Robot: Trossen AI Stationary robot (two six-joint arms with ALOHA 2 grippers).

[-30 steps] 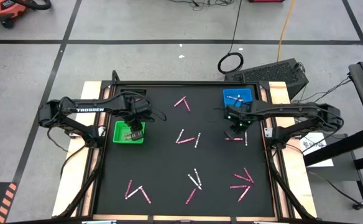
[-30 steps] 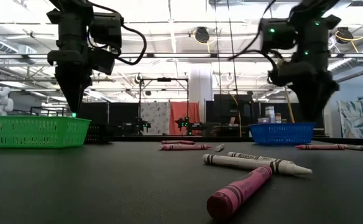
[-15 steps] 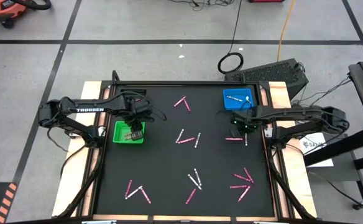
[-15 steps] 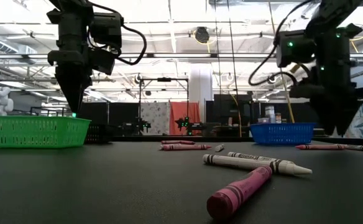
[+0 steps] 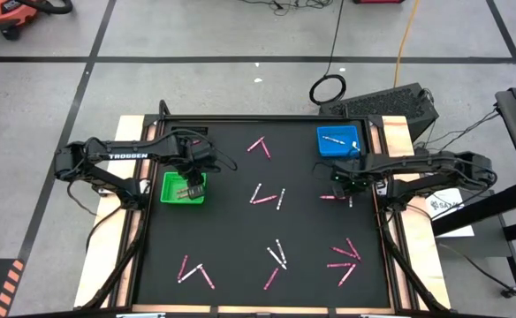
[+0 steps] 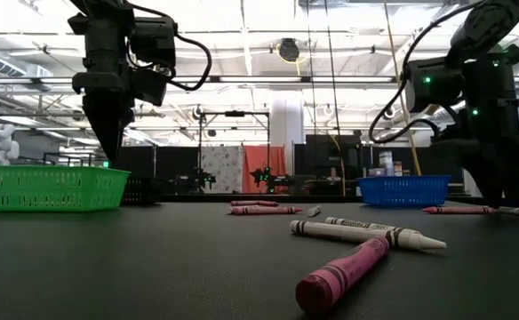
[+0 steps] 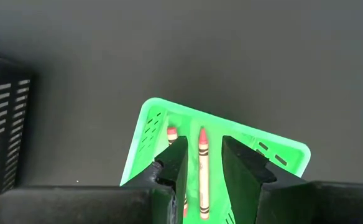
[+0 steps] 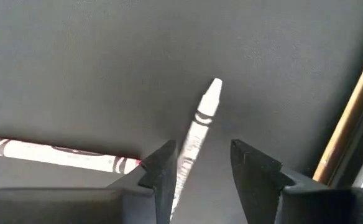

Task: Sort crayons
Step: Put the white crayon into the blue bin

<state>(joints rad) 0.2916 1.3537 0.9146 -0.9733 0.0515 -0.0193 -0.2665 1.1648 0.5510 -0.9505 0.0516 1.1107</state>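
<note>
Right gripper low at the bench's right edge, fingers parted astride a white crayon lying flat beside a pink crayon; left gripper parted, empty, over the green tray.

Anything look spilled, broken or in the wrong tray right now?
Nothing stands out. Pink crayons lie in the green tray, a white crayon in the blue tray; the rest lie scattered, intact.

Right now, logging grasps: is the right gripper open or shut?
Open: the right gripper straddles a white crayon lying on the table.
</note>
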